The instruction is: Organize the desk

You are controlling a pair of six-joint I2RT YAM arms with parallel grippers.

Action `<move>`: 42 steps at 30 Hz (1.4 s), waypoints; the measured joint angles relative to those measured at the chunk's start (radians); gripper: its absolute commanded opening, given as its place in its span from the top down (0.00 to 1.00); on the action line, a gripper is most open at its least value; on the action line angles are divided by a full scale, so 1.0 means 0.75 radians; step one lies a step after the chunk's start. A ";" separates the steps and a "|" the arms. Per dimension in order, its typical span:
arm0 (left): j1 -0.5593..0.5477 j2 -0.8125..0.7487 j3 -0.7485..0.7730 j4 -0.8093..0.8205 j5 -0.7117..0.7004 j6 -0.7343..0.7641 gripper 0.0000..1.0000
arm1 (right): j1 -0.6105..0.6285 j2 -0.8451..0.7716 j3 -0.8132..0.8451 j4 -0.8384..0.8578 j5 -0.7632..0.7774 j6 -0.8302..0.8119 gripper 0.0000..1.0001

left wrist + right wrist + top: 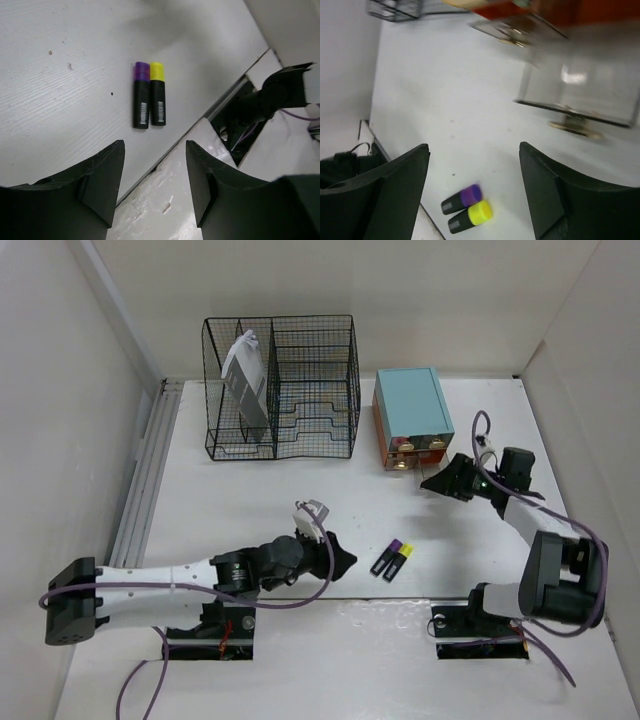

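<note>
The white desk [250, 510] holds two black highlighters lying side by side near its front edge, one with a purple cap [386, 557] and one with a yellow cap [400, 561]. My left gripper [343, 560] is open and empty, low over the desk just left of them. In the left wrist view [154, 144] the purple one [141, 102] and the yellow one [158, 100] lie ahead of the jaws. My right gripper [436, 482] is open and empty in front of the teal drawer box [412, 412]. The right wrist view [473, 147] shows both highlighters [467, 209] below.
A black wire-mesh rack [282, 385] at the back holds a grey-white item [245, 380]. A clear drawer [575, 90] with gold knobs shows blurred at the box front. A grey ribbed rail [145, 480] runs along the left edge. Two cut-outs [205, 640] [480, 635] hold the arm bases.
</note>
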 measured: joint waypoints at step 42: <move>-0.001 1.298 0.763 -0.035 -0.008 0.482 0.57 | 0.027 -0.429 0.563 -0.713 -0.155 -0.827 0.93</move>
